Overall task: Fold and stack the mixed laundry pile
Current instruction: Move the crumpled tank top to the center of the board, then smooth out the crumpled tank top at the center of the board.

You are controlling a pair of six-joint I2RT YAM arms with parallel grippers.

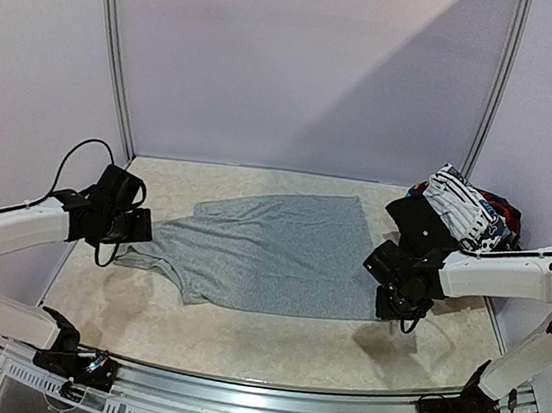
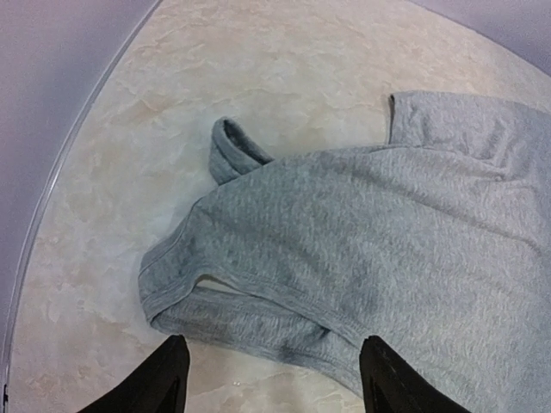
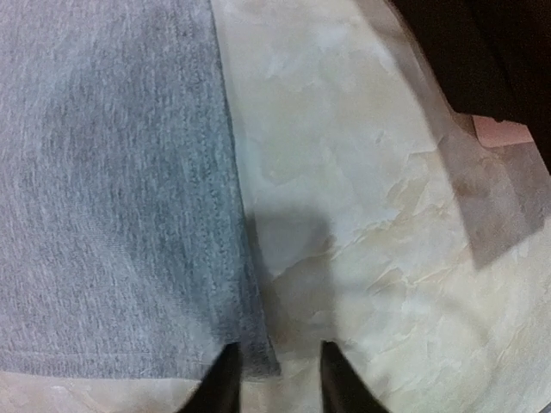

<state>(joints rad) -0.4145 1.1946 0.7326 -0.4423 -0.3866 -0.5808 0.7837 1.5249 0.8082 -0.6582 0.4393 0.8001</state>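
Note:
A light grey garment (image 1: pixel 270 251) lies spread flat in the middle of the table. My left gripper (image 1: pixel 143 225) is open and hovers at its left end. In the left wrist view the gripper (image 2: pixel 275 383) straddles the garment's folded hem (image 2: pixel 250 323) without touching it. My right gripper (image 1: pixel 392 303) is open at the garment's near right corner. In the right wrist view that corner (image 3: pixel 254 357) lies between the fingertips of the gripper (image 3: pixel 277 379). The rest of the laundry pile (image 1: pixel 461 214), with black, white black-striped, red and blue pieces, sits at the back right.
The marbled table (image 1: pixel 240 338) has a straight edge on the left (image 2: pixel 52 189) and a metal rail along the near edge (image 1: pixel 254 385). Pale lavender panels stand behind it. Black cloth (image 3: pixel 482 52) and a small pink patch (image 3: pixel 499 131) show in the right wrist view.

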